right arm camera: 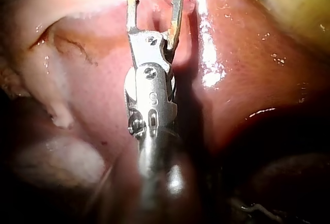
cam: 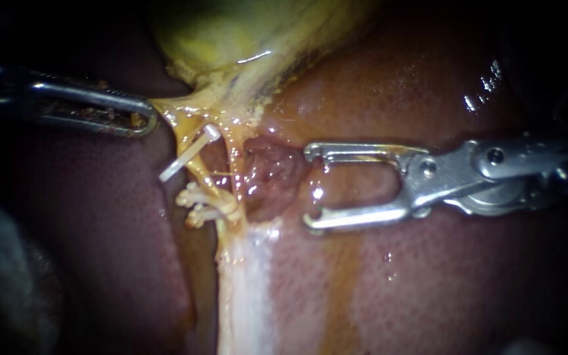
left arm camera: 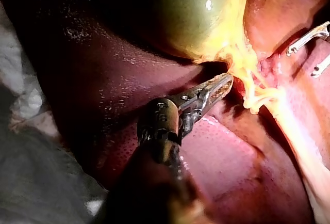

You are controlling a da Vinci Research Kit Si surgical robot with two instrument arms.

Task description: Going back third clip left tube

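1. Left tube (cam: pixel 200 174): a thin, wet, yellowish strand, just below the gallbladder (cam: pixel 231 33) and left of a second strand. Probably soft, slippery and easy to tear, so I would not take hold of the tube itself but of the fatty tissue beside it.
2. Long axis: it runs from the gallbladder neck at upper left down and right to the pale band on the liver (cam: pixel 461 276). It looks stretched taut.
3. White clip (cam: pixel 189 154) sits across the tube, slanting from lower left to upper right. It is small, stiff and light. Lower pale clips (cam: pixel 197 205), seemingly two, sit close together further down the same tube.
4. Left instrument (cam: pixel 136 119): claw closed on yellow tissue (cam: pixel 165 108) at the gallbladder neck, pulling it left. This is likely what tensions the tube.
5. Right instrument (cam: pixel 309 187): claw wide open and empty, with no clip loaded. It is right of the tubes over reddish tissue and clear of the clips. I judge it free to back away, with little snag risk.
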